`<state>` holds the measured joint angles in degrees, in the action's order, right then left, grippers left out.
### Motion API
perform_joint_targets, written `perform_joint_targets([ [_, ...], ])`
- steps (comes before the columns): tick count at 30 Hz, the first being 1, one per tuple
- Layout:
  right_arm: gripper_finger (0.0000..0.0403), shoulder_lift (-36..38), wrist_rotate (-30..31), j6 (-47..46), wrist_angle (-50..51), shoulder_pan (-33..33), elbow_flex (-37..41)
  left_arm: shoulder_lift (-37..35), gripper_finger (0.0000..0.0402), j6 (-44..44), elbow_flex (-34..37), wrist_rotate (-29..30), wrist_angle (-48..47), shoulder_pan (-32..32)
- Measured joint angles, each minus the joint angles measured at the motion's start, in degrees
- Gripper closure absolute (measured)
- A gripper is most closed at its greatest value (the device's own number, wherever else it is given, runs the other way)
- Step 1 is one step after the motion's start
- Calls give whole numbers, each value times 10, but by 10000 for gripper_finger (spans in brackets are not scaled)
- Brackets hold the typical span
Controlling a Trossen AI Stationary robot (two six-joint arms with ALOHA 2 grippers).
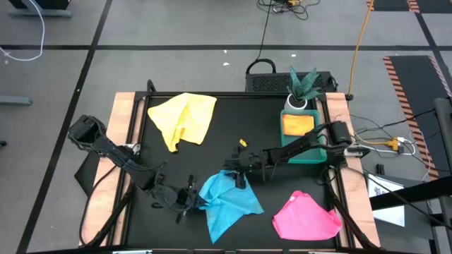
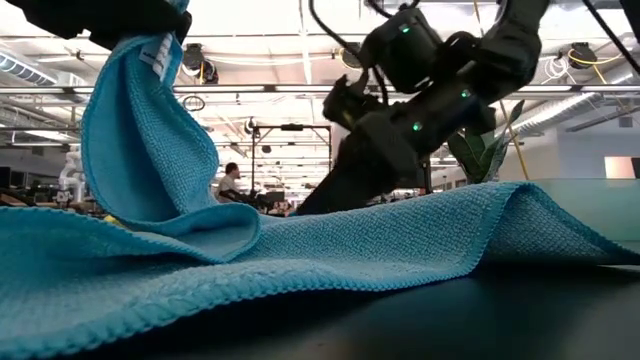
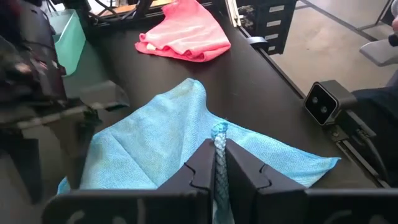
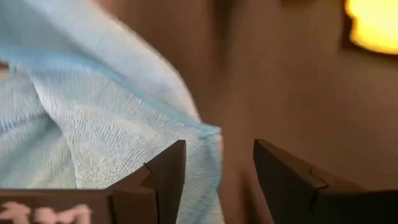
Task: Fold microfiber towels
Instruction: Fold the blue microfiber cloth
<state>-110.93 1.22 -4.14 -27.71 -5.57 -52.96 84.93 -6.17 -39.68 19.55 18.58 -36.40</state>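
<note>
Pinching an edge of the light blue microfiber towel [image 3: 180, 143] between nearly closed fingers, the left gripper [image 3: 219, 163] lifts that hem while the rest lies crumpled on the black table [image 1: 233, 120], near its front edge. The right gripper [image 4: 217, 163] hovers at the towel's far corner, fingers apart with that corner between them. This cloth looks light, limp and grippy rather than slick; it drapes wherever unsupported, so corners or hems are the sensible holds. The yellow towel [image 1: 185, 118] and pink towel [image 1: 305, 217] lie well apart.
</note>
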Motion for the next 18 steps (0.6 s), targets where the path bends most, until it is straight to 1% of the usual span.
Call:
perform_joint_targets([
  [2,247,-12,0,8,8,-1,-14,0,370,-2,0,0,0,0],
  [4,276,-17,1,15,19,-1,-21,0,375,-4,0,0,1,0],
  [7,334,-15,11,24,28,-1,-21,0,385,-4,0,0,0,0],
  [9,378,-4,35,33,32,-5,-19,0,391,-3,0,0,0,0],
  [11,394,18,77,40,44,-16,-19,0,396,-3,0,0,2,0],
  [14,396,68,155,38,97,-44,-19,-13,396,-2,0,11,4,-4],
  [18,400,148,280,15,185,-116,-19,-43,382,5,-1,65,-29,-21],
])
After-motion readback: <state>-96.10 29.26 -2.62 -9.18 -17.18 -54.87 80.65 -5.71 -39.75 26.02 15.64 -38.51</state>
